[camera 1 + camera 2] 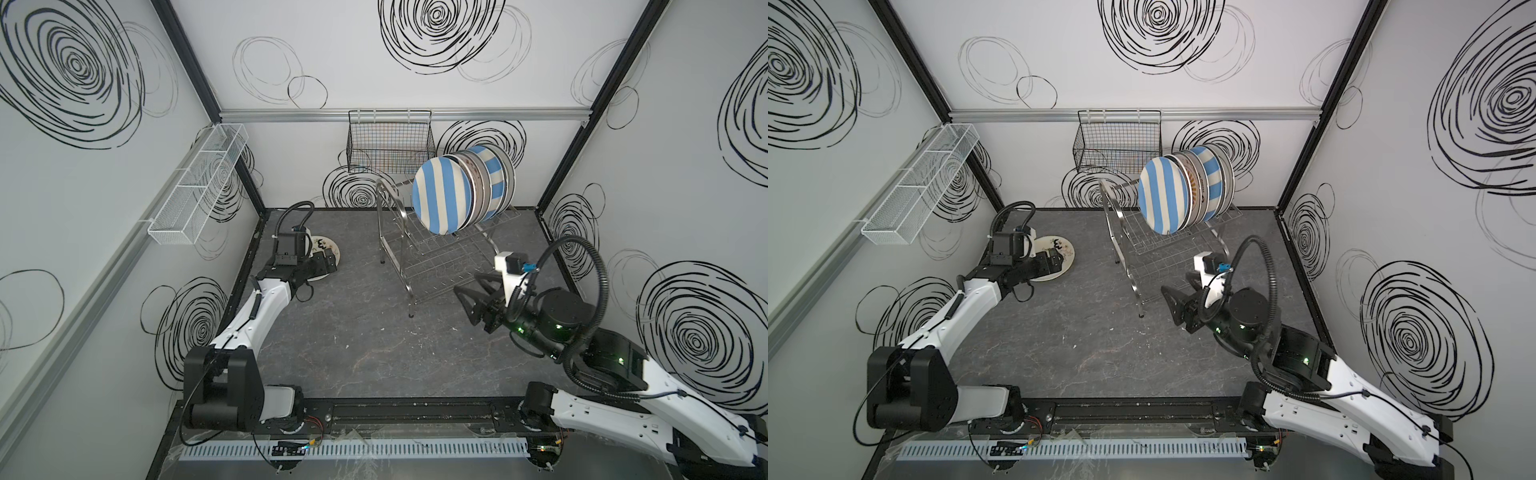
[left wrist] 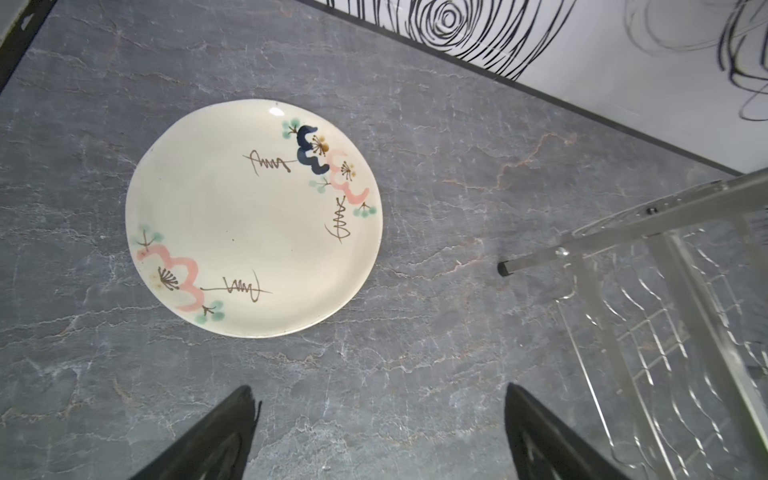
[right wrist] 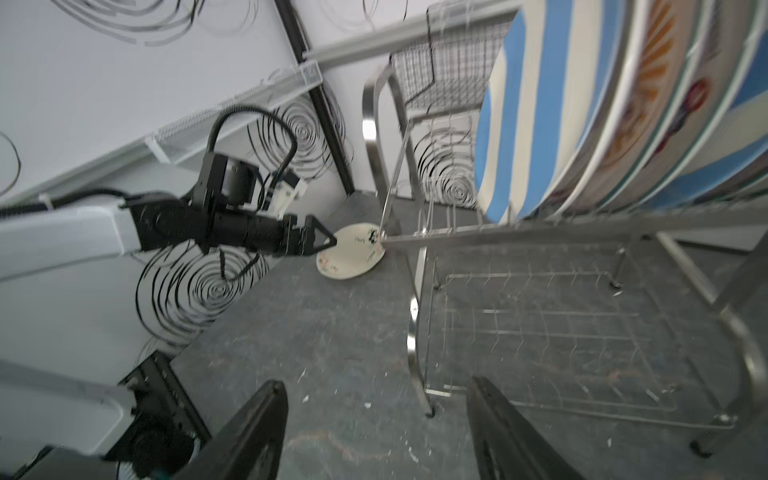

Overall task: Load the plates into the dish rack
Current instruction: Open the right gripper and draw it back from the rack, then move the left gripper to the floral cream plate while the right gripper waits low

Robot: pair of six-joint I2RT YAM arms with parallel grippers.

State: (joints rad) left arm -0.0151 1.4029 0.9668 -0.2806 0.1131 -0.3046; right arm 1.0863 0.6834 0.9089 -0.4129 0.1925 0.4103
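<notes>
1. Left gripper (image 2: pixel 378 395) – fingers spread, empty, near the flowered plate (image 2: pixel 249 216) lying flat on the table (image 2: pixel 436 353)
2. Right gripper (image 3: pixel 376 388) – fingers spread, empty, beside the dish rack (image 3: pixel 370 124)
3. Other plates (image 1: pixel 440 195) stand upright in its upper tier

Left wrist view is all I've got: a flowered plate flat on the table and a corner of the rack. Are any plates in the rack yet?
Observer: Yes, a row of plates stands on edge up top in the dish rack, with a blue striped plate at the row's end.
Operator: Anything on the shelf below?
Observer: No, the lower shelf is bare.
Operator: Where's the right gripper?
Observer: The right gripper is open and holds nothing, just in front of the rack.
</notes>
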